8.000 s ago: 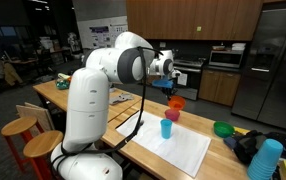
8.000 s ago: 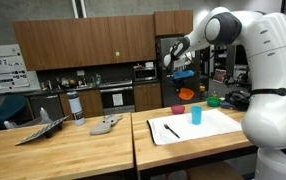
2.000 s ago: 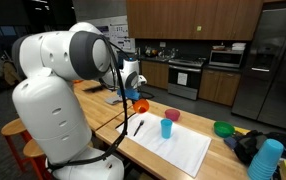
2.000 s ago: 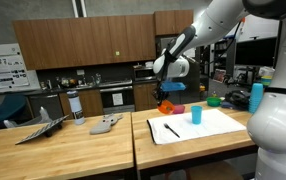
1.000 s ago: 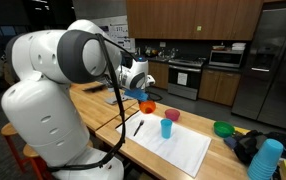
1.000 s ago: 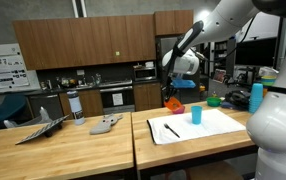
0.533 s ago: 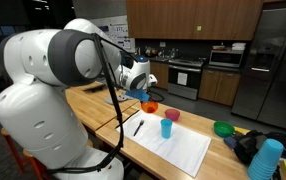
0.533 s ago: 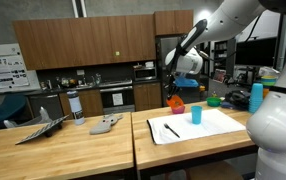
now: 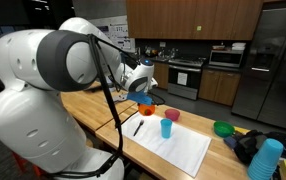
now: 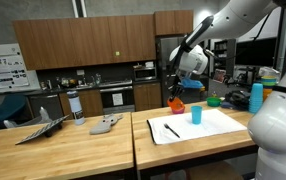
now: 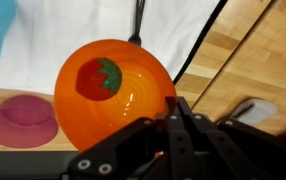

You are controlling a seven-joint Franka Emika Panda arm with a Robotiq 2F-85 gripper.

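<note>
Gripper (image 11: 179, 108) pinches the rim of a glossy, round orange bowl (image 11: 133, 108).

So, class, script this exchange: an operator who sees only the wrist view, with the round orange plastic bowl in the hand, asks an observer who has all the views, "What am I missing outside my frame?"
Observer: The hand seems to hold the round orange plastic bowl up off the wooden table; your view hides the height.
Operator: Anything past the white mat?
Observer: A round green plastic bowl sits beyond its far end.
Operator: And further on?
Observer: What looks like a tall stack of light blue plastic cups stands there.
</note>
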